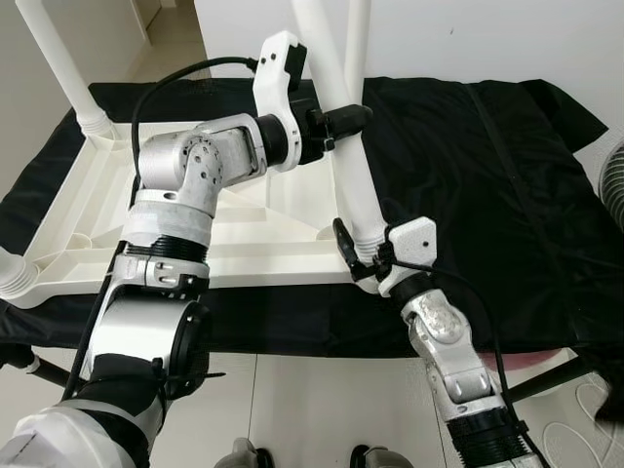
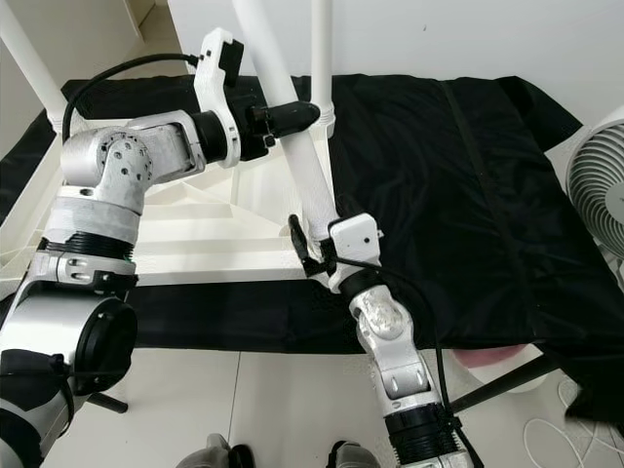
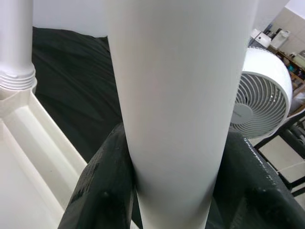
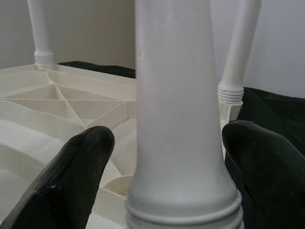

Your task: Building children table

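A white plastic children's table [image 1: 244, 249] lies upside down on a black cloth [image 1: 487, 175]. Its near right leg [image 1: 353, 175] stands tilted in the corner socket. High on that leg, my left gripper [image 1: 349, 119] is shut, and both black fingers [image 3: 102, 191] press its sides in the left wrist view. My right gripper [image 1: 357, 255] sits at the leg's base by the socket. In the right wrist view its fingers [image 4: 71, 176] stand open on either side of the leg [image 4: 178, 119], with a gap on each side.
Other white legs stand in their sockets: far right [image 1: 357, 39], far left [image 1: 68, 68] and near left [image 1: 15, 278]. A white fan [image 2: 595, 195] stands on the floor at the right. A black stand leg [image 2: 497, 385] crosses the floor near my right arm.
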Robot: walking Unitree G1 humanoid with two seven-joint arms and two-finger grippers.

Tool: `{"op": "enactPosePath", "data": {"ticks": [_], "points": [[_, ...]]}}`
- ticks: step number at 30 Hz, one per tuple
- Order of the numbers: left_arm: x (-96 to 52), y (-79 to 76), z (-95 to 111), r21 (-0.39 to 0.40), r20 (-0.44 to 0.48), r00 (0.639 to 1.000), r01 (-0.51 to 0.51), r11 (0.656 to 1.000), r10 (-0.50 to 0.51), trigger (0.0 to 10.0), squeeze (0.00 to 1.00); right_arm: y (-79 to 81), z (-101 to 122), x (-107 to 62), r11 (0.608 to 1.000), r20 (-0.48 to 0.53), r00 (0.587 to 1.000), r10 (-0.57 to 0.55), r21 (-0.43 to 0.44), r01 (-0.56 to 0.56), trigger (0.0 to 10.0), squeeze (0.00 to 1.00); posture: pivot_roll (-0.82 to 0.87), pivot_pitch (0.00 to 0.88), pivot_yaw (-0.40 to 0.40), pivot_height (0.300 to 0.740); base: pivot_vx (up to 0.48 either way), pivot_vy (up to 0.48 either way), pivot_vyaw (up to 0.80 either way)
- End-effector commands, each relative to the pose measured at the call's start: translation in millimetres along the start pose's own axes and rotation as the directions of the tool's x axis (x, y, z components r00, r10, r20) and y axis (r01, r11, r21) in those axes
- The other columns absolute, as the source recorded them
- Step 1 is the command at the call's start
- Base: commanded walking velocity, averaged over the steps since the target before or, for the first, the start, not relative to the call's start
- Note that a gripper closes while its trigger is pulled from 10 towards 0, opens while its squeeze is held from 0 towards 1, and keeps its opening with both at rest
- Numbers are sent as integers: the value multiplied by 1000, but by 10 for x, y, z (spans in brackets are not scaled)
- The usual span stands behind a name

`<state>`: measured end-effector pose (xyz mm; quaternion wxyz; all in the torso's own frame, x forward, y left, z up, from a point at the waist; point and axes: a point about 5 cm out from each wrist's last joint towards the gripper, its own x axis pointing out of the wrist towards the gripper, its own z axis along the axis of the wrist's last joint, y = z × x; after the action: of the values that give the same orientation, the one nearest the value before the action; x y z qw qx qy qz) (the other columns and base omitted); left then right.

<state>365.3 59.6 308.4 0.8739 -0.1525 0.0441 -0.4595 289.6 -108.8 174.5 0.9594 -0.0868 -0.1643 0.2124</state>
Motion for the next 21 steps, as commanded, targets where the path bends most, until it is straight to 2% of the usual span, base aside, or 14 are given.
{"op": "enactPosePath", "data": {"ticks": [1, 3, 8, 10, 15, 21], "points": [[-30, 22, 42, 34, 15, 1000, -18, 999, 18, 10000, 0, 21, 33, 9, 999, -1, 999, 33, 10, -33, 10000, 0, -128, 91, 69, 740, 0, 0, 0], [-41, 43, 55, 55, 22, 999, -34, 998, 33, 10000, 0, -50, 69, 24, 999, -30, 999, 46, 5, -46, 10000, 0, -129, 91, 65, 740, 0, 0, 0], [-47, 37, 45, 73, 19, 999, -32, 997, 30, 10000, 0, -83, 113, 49, 998, -51, 997, 58, 22, -57, 10000, 0, -129, 91, 65, 740, 0, 0, 0], [-44, 2, -6, 110, 9, 1000, -18, 994, 17, 10000, 0, -139, 203, 128, 996, -107, 991, 74, 56, -68, 10000, 0, -127, 91, 64, 740, 0, 0, 0], [-36, -28, -38, 134, 4, 1000, -8, 991, 8, 10000, 0, -234, 289, 239, 994, -156, 983, 96, 60, -87, 10000, 0, -127, 91, 64, 740, 0, 0, 0], [-6, -84, -60, 138, 5, 1000, 11, 990, -12, 10000, 0, -300, 289, 360, 992, -215, 969, 122, 70, -109, 10000, 0, -129, 81, 61, 740, 0, 0, 0]]}}
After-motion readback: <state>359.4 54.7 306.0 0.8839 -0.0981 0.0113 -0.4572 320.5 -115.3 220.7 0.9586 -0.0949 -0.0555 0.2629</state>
